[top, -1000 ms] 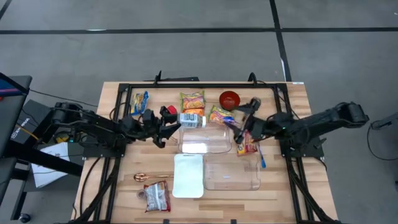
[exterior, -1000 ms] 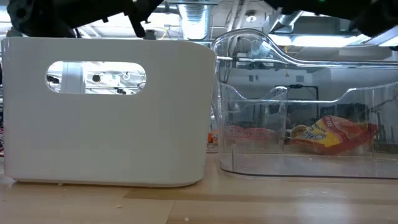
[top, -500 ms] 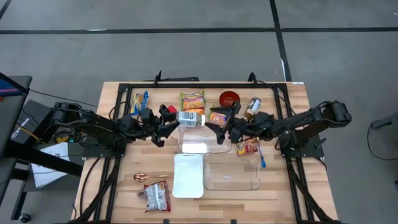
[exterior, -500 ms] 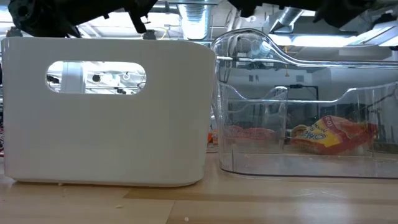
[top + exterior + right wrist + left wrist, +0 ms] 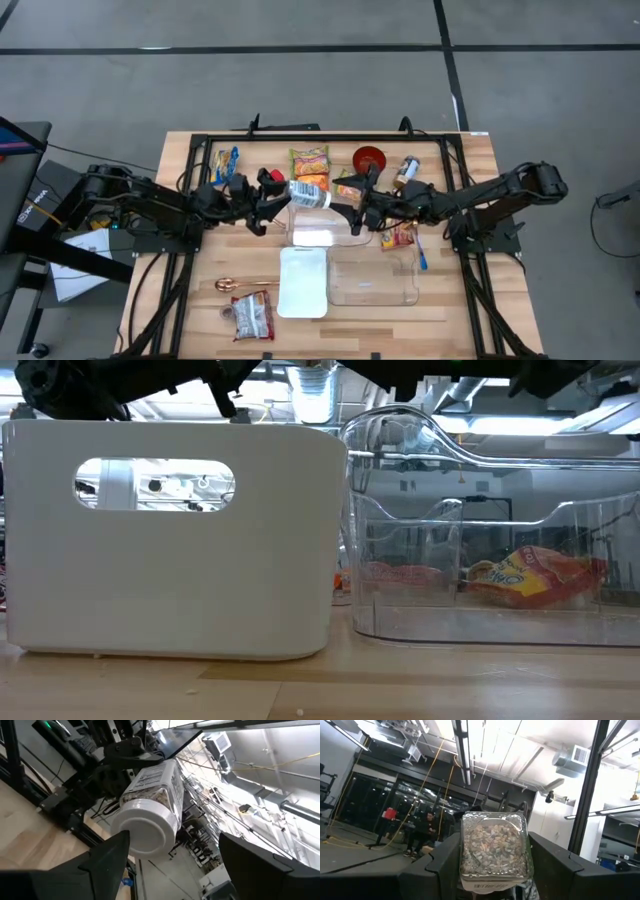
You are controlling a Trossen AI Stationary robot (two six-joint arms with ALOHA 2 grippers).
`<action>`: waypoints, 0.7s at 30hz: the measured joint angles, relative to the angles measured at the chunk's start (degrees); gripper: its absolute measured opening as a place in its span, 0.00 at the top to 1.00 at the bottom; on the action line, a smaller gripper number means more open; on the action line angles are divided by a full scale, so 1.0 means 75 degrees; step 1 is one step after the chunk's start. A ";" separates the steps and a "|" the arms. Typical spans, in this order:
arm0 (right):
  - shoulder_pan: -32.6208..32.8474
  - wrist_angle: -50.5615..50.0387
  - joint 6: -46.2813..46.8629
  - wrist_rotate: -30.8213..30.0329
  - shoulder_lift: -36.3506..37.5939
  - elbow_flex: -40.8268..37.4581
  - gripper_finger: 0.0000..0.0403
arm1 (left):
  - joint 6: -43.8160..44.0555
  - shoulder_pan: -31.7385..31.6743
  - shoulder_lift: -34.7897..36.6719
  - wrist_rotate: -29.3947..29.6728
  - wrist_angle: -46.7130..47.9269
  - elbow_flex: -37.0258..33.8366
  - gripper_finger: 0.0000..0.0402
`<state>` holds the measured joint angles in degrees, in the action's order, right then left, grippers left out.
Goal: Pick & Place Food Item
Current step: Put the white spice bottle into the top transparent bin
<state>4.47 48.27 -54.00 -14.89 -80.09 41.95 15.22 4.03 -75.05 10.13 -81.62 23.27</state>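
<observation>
We see the left end effector (image 5: 272,198) clamped on a clear white-capped plastic jar (image 5: 309,194) (held level); the right end effector (image 5: 352,212), fingers apart, faces its cap.

A: Where is the jar (image 5: 308,194)?
B: At frame centre, above the bench (image 5: 190,300), between the left hand (image 5: 277,200) and the right hand (image 5: 348,213).
A: And below it?
B: Three bins: a clear bin, and in front of it the white bin (image 5: 303,282) on the left, another clear bin (image 5: 372,283) right beside it.
</observation>
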 joint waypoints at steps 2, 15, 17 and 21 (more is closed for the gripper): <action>0.0012 -0.0146 -0.0003 -0.0153 0.0127 0.0005 0.25 | -0.0006 -0.0050 -0.0003 -0.0036 0.0005 -0.0003 0.54; 0.0588 -0.0726 0.0144 -0.0663 0.0516 0.0015 0.25 | 0.0212 -0.0384 0.0108 -0.0018 -0.0144 -0.0055 0.54; 0.0601 -0.0539 0.0143 -0.0637 0.0516 0.0015 0.25 | 0.0235 -0.0393 0.0108 -0.0015 -0.0175 -0.0052 0.54; 0.0530 -0.0274 0.0247 -0.0526 0.0516 0.0015 0.25 | 0.0236 -0.0393 0.0108 -0.0012 -0.0201 -0.0052 0.54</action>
<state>8.44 46.21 -52.15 -18.84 -76.22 42.06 16.99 1.08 -74.24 10.04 -83.13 22.87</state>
